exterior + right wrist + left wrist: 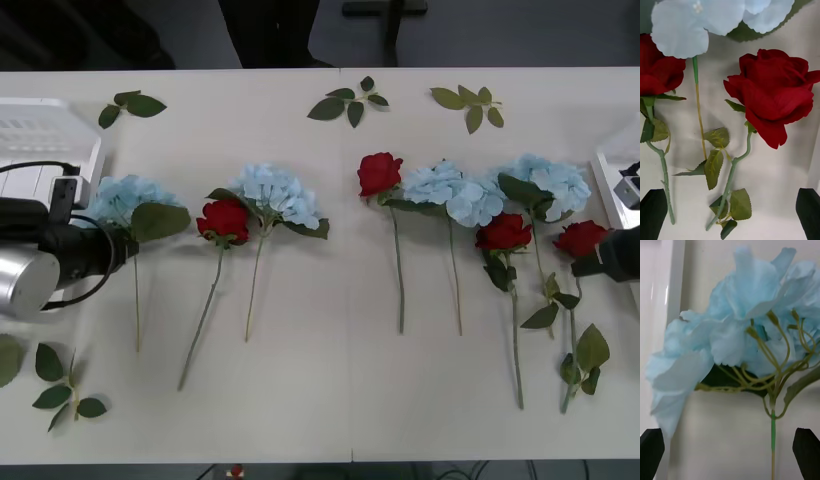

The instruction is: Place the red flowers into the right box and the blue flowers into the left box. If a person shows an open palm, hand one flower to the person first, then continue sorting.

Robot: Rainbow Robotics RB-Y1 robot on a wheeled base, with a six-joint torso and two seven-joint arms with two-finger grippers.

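Note:
Red flowers and blue flowers lie in a row across the table. My left gripper (122, 250) is open at the leftmost blue hydrangea (125, 198), whose thin stem (772, 435) runs between my black fingertips (651, 453). The left box (40, 130) stands just to the left of it. My right gripper (587, 265) is open over the rightmost red rose (580, 238); its head (771, 93) and bent stem (730, 180) sit ahead of the fingertips (808, 213). Only part of the right box (615, 170) is seen at the right edge. Other roses (225, 220) (379, 173) (503, 233) lie between hydrangeas (278, 193) (450, 190) (545, 180).
Loose green leaf sprigs lie at the back of the table (130, 105) (348, 103) (470, 103) and at the front left (60, 385). In the right wrist view a second rose (657, 67) and a hydrangea head (696, 22) lie close beside the rightmost rose.

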